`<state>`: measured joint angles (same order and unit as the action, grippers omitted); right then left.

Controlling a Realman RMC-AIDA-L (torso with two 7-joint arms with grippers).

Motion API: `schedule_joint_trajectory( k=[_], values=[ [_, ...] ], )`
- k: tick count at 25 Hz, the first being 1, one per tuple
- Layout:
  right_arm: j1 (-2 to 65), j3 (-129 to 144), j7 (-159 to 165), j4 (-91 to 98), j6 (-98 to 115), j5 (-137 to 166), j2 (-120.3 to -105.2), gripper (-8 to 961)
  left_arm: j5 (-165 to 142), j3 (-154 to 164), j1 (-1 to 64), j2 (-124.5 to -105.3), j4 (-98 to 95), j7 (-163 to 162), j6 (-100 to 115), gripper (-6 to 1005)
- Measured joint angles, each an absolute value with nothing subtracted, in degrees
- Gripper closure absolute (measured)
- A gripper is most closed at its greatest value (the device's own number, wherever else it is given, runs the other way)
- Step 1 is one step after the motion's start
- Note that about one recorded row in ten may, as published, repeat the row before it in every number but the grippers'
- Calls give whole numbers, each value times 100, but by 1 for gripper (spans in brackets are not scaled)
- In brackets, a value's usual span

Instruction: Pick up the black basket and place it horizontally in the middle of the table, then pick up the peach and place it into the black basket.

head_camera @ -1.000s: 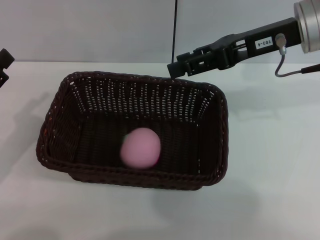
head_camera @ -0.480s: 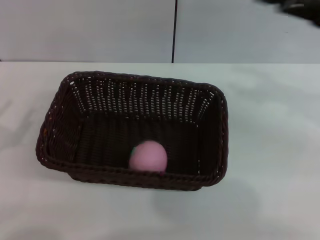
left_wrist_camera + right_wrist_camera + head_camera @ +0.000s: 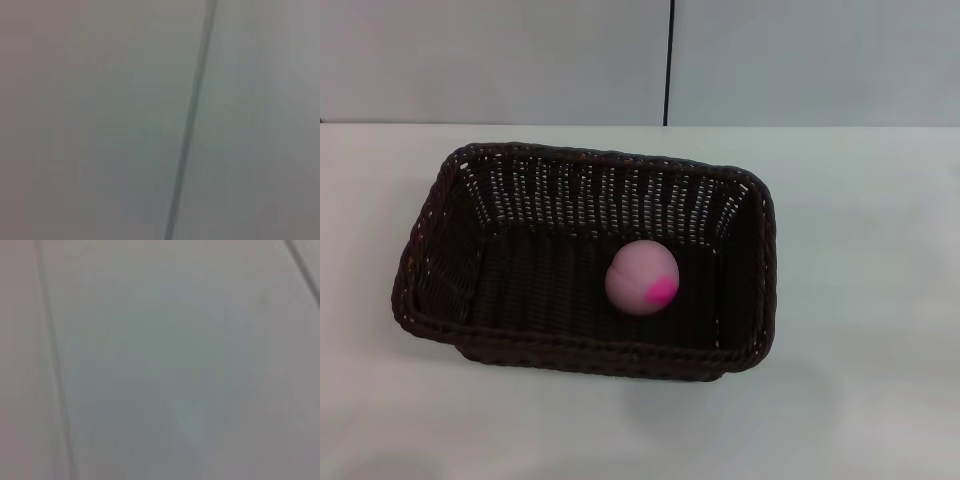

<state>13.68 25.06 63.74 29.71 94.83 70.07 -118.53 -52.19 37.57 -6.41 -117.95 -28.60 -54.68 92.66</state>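
Note:
The black basket [image 3: 585,262] lies lengthwise across the middle of the white table [image 3: 860,330] in the head view. The pink peach [image 3: 641,278] sits inside it on the floor, right of centre, with its brighter pink patch facing the front. Neither gripper shows in any view. Both wrist views show only a plain grey wall with a dark seam.
A grey wall with a vertical dark seam [image 3: 669,60] stands behind the table's far edge. White tabletop lies open on all sides of the basket.
The right arm has left the head view, up and to the right; the left gripper left the left edge. The peach rolled to the basket's front wall, then back toward the middle.

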Motion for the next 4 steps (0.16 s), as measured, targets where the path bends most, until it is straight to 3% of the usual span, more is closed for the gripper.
schedule_joint_trajectory(
  k=[4],
  values=[
    [1304, 2480, 5887, 2703, 9374, 7008, -11880, 212, -5312, 3651, -688, -11793, -2769, -5461, 8995, 348]
  ],
)
